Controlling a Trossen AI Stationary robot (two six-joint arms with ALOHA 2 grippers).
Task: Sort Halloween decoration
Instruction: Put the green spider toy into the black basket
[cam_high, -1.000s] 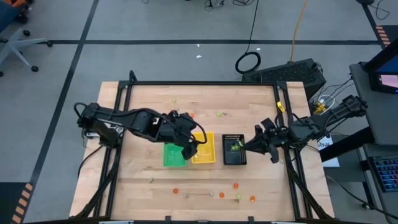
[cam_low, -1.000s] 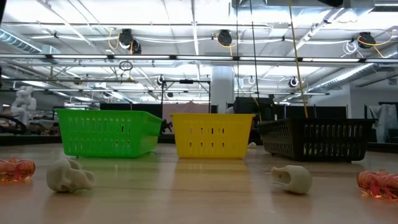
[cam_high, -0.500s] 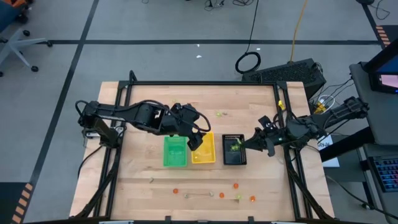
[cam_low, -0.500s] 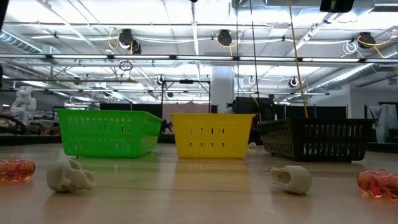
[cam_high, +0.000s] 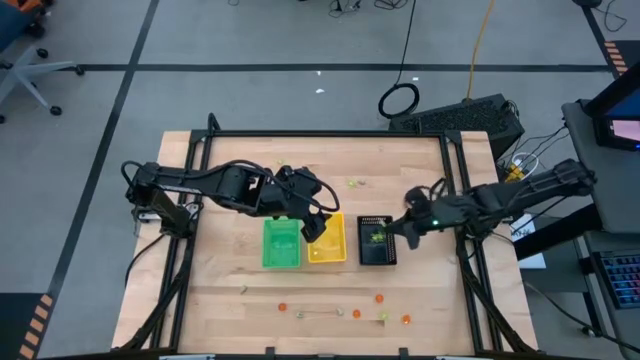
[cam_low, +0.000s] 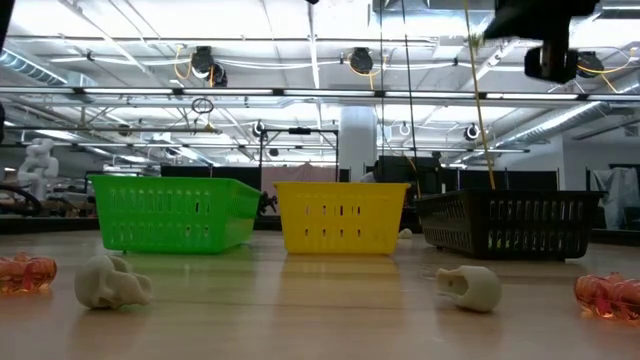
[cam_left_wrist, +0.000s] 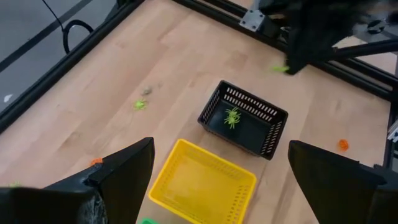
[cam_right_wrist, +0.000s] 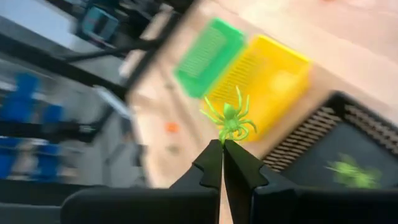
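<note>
Above the black tray (cam_high: 377, 240), right side of counter (cam_high: 230, 170): right hand (cam_right_wrist: 222, 144), fingers together, clamped on one green spider (cam_right_wrist: 230, 121). Second spider (cam_left_wrist: 232, 116) inside that tray. Left hand (cam_high: 318, 227), fingers apart, empty, above yellow tray (cam_high: 333, 247). Remaining trinkets scattered across the counter.

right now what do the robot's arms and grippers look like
Both arms are dark, jointed and slim, with black cables running along them. The left gripper has two broad, flat black fingers. The right gripper has black fingers tapering to narrow tips. No markings are readable.
</note>
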